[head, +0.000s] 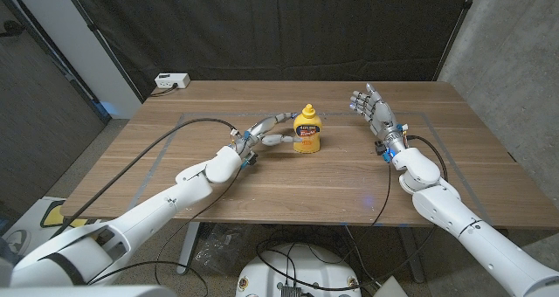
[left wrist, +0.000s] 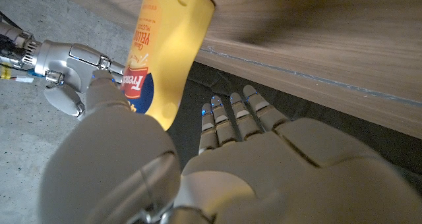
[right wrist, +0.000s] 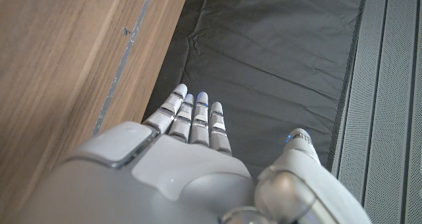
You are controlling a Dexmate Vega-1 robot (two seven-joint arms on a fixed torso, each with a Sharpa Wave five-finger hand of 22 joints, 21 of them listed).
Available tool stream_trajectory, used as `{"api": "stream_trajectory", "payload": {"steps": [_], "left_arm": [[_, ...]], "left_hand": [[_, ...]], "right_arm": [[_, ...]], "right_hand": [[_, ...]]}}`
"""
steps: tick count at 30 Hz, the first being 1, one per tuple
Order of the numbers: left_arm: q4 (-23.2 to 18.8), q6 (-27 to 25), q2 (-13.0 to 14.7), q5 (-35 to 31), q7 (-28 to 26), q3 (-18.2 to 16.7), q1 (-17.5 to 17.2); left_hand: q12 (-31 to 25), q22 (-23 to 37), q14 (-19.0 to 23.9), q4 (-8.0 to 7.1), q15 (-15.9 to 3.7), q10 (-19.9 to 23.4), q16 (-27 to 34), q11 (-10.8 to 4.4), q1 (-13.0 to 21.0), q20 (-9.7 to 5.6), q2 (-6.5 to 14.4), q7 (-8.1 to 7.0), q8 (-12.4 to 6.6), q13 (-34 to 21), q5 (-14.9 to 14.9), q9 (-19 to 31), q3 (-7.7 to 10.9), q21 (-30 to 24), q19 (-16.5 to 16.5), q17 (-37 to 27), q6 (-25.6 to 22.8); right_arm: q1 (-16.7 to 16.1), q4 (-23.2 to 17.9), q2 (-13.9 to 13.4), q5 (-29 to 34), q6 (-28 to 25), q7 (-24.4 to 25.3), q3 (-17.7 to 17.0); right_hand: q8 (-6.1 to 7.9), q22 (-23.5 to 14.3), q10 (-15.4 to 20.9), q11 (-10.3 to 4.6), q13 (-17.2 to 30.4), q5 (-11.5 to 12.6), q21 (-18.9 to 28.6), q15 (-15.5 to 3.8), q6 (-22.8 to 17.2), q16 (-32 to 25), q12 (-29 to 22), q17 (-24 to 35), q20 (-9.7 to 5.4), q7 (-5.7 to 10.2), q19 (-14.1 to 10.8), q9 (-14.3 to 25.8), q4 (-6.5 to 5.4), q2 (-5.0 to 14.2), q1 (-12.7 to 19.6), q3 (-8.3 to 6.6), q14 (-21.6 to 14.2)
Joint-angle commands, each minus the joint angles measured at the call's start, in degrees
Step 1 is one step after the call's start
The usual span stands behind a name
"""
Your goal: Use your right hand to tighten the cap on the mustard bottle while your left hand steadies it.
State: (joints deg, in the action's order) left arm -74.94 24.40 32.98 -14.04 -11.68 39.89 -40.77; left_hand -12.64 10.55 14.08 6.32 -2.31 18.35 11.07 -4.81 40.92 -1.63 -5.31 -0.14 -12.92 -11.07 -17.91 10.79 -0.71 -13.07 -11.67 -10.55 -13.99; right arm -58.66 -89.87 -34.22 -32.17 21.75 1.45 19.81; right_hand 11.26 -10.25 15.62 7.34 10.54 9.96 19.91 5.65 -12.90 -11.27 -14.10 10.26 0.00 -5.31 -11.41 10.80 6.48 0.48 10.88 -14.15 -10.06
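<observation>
A: Where is the mustard bottle [head: 307,129] sitting?

B: It is standing upright on the wooden table [head: 210,179], just above the middle of the head frame, yellow cap [head: 307,110] on top. In the left wrist frame the bottle [left wrist: 167,49] is showing at upper centre-left, its label partly readable.

A: And the left hand [head: 266,131]?

B: It is reaching in from the lower left of the head frame, and it is sitting just left of the bottle with its fingers apart, some running along behind the bottle and the thumb pointing at its front. I cannot tell whether they are actually touching it. In the left wrist frame the hand [left wrist: 217,171] is filling the lower part, fingers straight and side by side, the bottle beside them rather than wrapped in them.

A: The right hand [head: 372,107]?

B: It is hanging in the upper right of the head frame, well apart from the bottle, fingers spread and holding nothing. The right wrist frame is showing the hand [right wrist: 184,165] with fingers extended together and the thumb off to one side.

A: Anything else?

B: A white power strip [head: 172,81] is lying at the table's upper-left corner, and a black curtain [head: 262,26] is hanging across the top.
</observation>
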Motion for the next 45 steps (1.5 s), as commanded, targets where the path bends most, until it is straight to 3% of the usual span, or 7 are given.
{"api": "stream_trajectory", "payload": {"steps": [1, 9, 32, 45], "left_arm": [[1.29, 0.33, -1.29, -0.95, -1.04, 0.98, 0.56], [4.65, 2.46, -2.44, -0.54, 0.01, 2.14, 2.35], [8.66, 5.48, -5.58, 1.07, -0.86, 2.81, 3.93], [11.91, 7.40, -7.44, 1.88, 0.87, 3.97, 6.22]], "left_hand": [[-0.59, 0.12, 1.29, 0.03, -1.04, 1.28, 0.63, 0.08, 0.98, 0.08, 0.67, -0.22, -0.42, -0.30, 0.12, 0.26, 0.00, -0.40, -1.10, -0.12, -1.13], [-0.94, 0.11, 2.71, 0.13, -1.49, 3.07, 0.88, -0.61, 1.69, -0.13, 1.09, -0.14, -0.86, -0.31, 0.15, 0.26, 0.09, -0.78, -2.58, -0.08, -3.16], [-0.93, 0.11, 4.24, 0.24, -1.61, 4.29, 1.03, -0.79, 2.62, 0.26, 1.66, -0.49, -0.91, -0.32, 0.17, 0.25, 0.25, -0.92, -3.67, -0.07, -4.53], [-1.09, 0.11, 7.06, 0.36, -1.92, 6.34, 1.52, -1.33, 3.98, 0.76, 2.84, -0.53, -1.04, -0.32, 0.37, 0.25, 0.75, -1.76, -6.74, -0.09, -6.41]], "right_arm": [[-1.24, -0.94, -0.61, -0.44, -0.34, 0.49, -0.51], [-2.40, -1.73, -1.36, -0.51, -0.40, 1.09, -1.29], [-1.74, -1.41, -1.02, -0.31, -0.39, 1.06, -1.21], [-1.43, -0.97, -0.74, -0.16, -0.26, 1.14, -1.12]], "right_hand": [[0.20, -0.20, 0.66, 0.10, 0.16, 0.22, -0.24, 0.34, -0.32, 0.23, -0.11, 0.32, 0.03, 0.28, 0.17, 0.10, 0.19, 0.21, 0.49, -0.15, -0.08], [0.19, -0.20, 0.64, 0.06, 0.17, 0.22, -0.35, 0.31, -0.35, 0.22, -0.03, 0.33, 0.11, 0.28, 0.11, 0.10, 0.20, 0.23, 0.48, -0.13, -0.23], [0.18, -0.22, 0.80, -0.01, 0.19, 0.23, -0.67, 0.40, -0.43, 0.32, 0.10, 0.33, 0.15, 0.29, 0.00, 0.10, 0.23, 0.31, 0.51, -0.11, -0.29], [0.19, -0.23, 0.87, 0.06, 0.21, 0.22, -0.85, 0.34, -0.54, 0.36, 0.18, 0.34, 0.18, 0.35, -0.08, 0.10, 0.24, 0.30, 0.47, -0.07, -0.33]]}}
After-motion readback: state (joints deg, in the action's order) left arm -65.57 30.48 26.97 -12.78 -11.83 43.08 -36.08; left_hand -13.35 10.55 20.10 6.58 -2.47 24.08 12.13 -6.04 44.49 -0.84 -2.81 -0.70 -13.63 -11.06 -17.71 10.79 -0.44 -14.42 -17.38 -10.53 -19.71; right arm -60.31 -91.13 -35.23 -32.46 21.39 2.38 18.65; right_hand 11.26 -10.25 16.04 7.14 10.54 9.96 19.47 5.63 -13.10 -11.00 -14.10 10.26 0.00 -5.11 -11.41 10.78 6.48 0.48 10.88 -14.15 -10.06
